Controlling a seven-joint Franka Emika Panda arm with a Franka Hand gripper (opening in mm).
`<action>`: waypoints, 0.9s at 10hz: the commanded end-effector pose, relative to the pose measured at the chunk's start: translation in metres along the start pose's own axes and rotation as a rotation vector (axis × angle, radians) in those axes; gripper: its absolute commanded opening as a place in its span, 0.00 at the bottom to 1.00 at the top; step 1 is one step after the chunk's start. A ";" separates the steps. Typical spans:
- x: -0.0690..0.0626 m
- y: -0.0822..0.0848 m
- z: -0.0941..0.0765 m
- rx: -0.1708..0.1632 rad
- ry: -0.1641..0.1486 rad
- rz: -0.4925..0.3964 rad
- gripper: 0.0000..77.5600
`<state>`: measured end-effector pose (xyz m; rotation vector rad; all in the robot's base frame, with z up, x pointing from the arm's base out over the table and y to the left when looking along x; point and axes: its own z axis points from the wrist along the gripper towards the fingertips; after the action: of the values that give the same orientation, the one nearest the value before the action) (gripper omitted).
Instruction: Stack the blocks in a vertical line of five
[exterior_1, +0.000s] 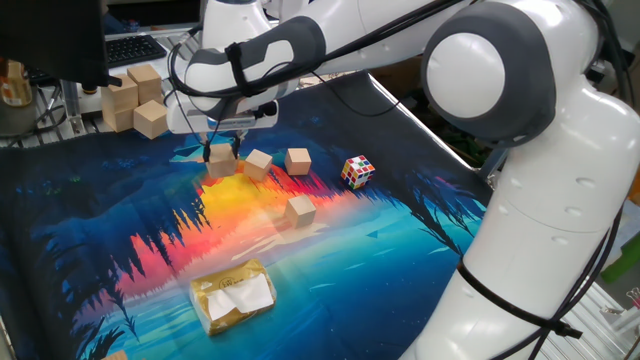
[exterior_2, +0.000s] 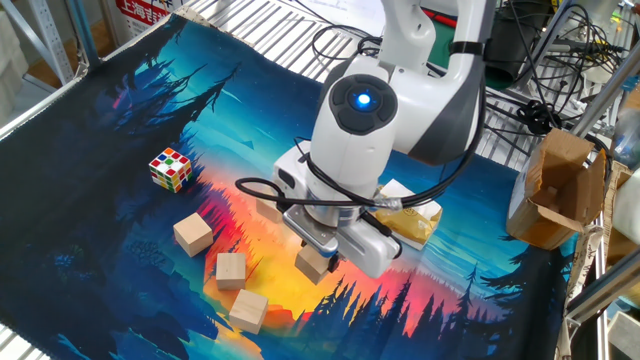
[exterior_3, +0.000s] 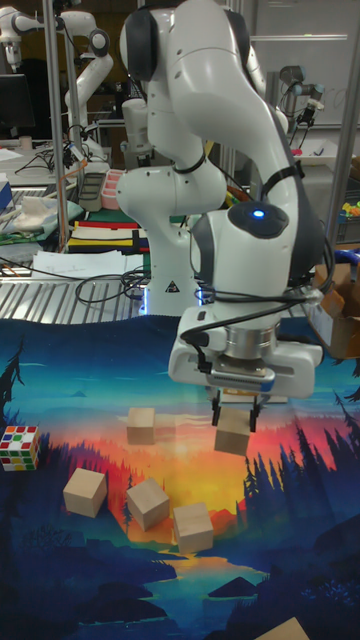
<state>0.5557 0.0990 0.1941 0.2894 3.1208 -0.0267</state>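
My gripper (exterior_3: 233, 415) is shut on one small tan block (exterior_3: 233, 431), held low over the orange part of the mat and slightly tilted. The other fixed view shows the same block (exterior_2: 313, 262) under the wrist. Several more blocks lie loose on the mat to the left: one alone (exterior_3: 141, 425), and three in a loose row (exterior_3: 85, 492), (exterior_3: 148, 503), (exterior_3: 193, 526). None is stacked on another. In one fixed view the gripper (exterior_1: 220, 150) hangs at the left end of the row of blocks.
A multicoloured puzzle cube (exterior_3: 20, 447) sits at the mat's left edge. A yellow packet (exterior_2: 405, 222) lies close behind the wrist. Larger pale wooden blocks (exterior_1: 135, 100) stand off the mat. A cardboard box (exterior_2: 555, 190) is at the side.
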 end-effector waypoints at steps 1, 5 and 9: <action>-0.001 0.000 -0.002 0.025 -0.004 0.050 0.02; -0.001 0.000 -0.002 0.023 -0.007 0.022 0.02; 0.011 0.000 0.002 0.019 -0.005 0.006 0.02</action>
<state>0.5526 0.0995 0.1931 0.3056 3.1192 -0.0562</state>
